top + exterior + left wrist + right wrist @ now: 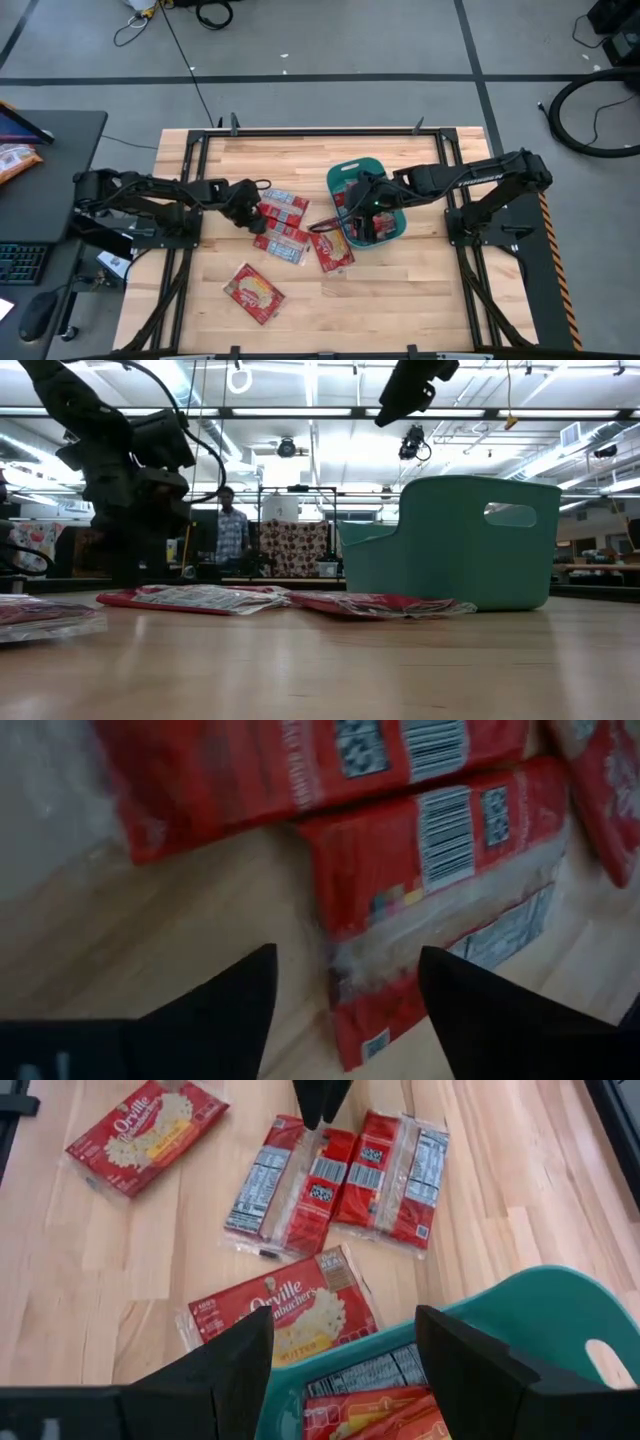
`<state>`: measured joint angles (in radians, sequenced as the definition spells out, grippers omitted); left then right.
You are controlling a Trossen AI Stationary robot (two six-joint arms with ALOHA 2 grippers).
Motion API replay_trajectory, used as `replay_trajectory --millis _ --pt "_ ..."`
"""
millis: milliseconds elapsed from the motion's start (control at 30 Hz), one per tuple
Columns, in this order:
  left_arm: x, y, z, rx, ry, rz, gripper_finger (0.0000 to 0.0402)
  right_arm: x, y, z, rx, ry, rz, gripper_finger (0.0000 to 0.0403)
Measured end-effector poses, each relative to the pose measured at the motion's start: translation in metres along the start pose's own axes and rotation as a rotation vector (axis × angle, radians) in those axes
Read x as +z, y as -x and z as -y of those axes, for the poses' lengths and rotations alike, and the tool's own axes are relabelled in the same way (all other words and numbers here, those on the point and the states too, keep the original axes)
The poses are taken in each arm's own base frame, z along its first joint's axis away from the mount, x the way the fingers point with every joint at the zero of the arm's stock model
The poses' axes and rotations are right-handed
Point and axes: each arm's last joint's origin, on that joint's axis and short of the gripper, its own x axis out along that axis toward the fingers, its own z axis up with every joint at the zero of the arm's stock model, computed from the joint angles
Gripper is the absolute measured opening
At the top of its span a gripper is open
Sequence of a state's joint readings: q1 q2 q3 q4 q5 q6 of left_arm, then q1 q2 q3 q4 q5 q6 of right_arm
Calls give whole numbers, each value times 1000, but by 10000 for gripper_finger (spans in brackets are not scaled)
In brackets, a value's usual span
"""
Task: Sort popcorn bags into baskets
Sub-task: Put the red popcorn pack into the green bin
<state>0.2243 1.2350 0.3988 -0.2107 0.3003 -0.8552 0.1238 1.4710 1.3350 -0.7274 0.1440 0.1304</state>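
Both arms' jaws spread: left gripper (345, 1010) over popcorn bags (440, 870), right gripper (345, 1370) above basket (540, 1320).

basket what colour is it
Teal green all over, the basket shows best in the low view.

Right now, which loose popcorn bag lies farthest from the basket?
The popcorn bag lying alone, face-up near the table's front edge; the others cluster beside the basket.

One teal basket (392, 222) sits on the table. Four popcorn bags lie outside it: two side by side (275, 1190) (395, 1175), one against the basket (285, 1312), one apart (145, 1125). At least two more (375, 1410) lie inside (partly hidden).
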Motion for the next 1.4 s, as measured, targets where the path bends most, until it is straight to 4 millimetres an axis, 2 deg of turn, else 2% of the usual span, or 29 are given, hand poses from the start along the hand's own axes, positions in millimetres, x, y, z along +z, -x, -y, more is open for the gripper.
replay_trajectory --millis 233,500,667,933,1133,1400 --pt "-2 -15 16 -61 -16 49 248 5 0 1 -23 1 48 248" --pt "-8 -29 20 -16 23 65 210 5 0 2 -42 12 50 248" --pt "-7 -30 21 -37 10 92 150 5 0 2 -42 11 50 248" --pt "-4 -31 26 -79 -1 136 13 5 0 1 -41 11 50 248" --pt "-1 -22 39 -184 -14 139 5 3 0 2 -44 22 29 248" --pt "5 5 81 -322 -312 234 4 5 -1 5 17 -25 42 248"
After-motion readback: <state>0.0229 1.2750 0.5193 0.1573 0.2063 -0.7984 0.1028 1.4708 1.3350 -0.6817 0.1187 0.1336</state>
